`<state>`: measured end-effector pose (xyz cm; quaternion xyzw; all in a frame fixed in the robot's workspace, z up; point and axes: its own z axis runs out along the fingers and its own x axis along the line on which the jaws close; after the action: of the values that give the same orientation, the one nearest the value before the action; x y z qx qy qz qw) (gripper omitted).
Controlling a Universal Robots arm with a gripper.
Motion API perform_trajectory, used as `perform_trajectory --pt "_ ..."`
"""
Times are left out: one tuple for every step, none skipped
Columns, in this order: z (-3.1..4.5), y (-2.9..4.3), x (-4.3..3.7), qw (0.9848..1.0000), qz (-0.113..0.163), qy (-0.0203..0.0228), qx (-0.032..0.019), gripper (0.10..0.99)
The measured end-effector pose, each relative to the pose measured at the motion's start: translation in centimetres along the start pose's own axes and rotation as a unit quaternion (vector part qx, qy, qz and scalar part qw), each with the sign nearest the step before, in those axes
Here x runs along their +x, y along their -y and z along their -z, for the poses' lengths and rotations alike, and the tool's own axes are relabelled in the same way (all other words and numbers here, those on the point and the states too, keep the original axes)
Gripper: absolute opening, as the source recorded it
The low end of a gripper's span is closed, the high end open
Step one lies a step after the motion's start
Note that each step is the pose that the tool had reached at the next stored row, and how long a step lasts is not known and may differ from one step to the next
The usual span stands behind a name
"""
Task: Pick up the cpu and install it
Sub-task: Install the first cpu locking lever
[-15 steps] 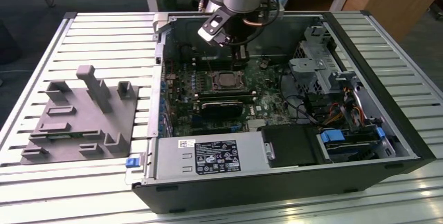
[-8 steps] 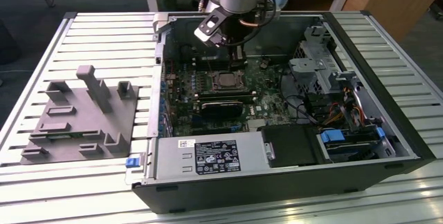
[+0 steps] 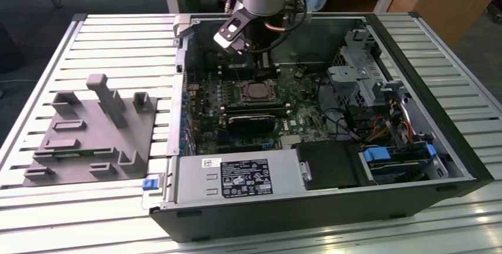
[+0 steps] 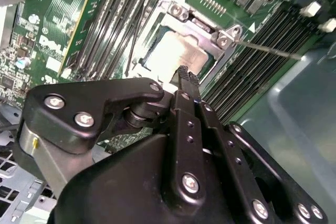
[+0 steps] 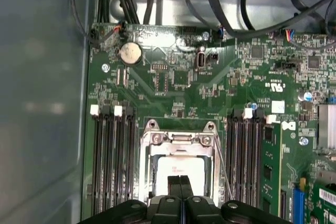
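Cpu [image 5: 181,167] sits in the metal-framed socket [image 5: 180,139] on the green motherboard [image 5: 210,85], mid-case in the exterior view.
I see my gripper [image 5: 180,181] poised over the chip with its fingers [image 4: 185,77] pressed together and holding nothing; the grey tray [image 3: 86,136] lies well apart on the exterior view's left.
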<state>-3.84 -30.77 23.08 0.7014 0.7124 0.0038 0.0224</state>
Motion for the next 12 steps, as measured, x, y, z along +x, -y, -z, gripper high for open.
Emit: perform_trajectory --pt "0.00 0.13 0.00 1.0000 0.000 0.0000 0.0000 0.106" --pt "0.01 0.25 0.00 1.0000 0.000 0.0000 0.0000 0.106" --pt "0.01 0.34 0.01 1.0000 0.000 0.0000 0.0000 0.106" --pt "0.01 0.40 0.01 1.0000 0.000 0.0001 0.0000 0.106" --pt "0.01 0.47 0.01 1.0000 0.000 0.0000 0.0000 0.106" --pt "0.01 0.50 0.01 1.0000 0.000 0.0000 0.0000 0.106" --pt "0.01 0.52 0.01 1.0000 0.000 0.0000 0.0000 0.106" --pt "0.02 0.54 0.01 1.0000 0.000 0.0000 0.0000 0.106" --pt "0.02 0.54 0.01 1.0000 0.000 0.0000 0.0000 0.106" --pt "0.06 0.54 0.00 1.0000 0.000 0.0001 0.0001 0.106" --pt "0.18 0.54 0.00 1.0000 0.000 0.0001 0.0000 0.106" --pt "0.43 0.54 -0.01 1.0000 0.000 0.0000 0.0000 0.106"
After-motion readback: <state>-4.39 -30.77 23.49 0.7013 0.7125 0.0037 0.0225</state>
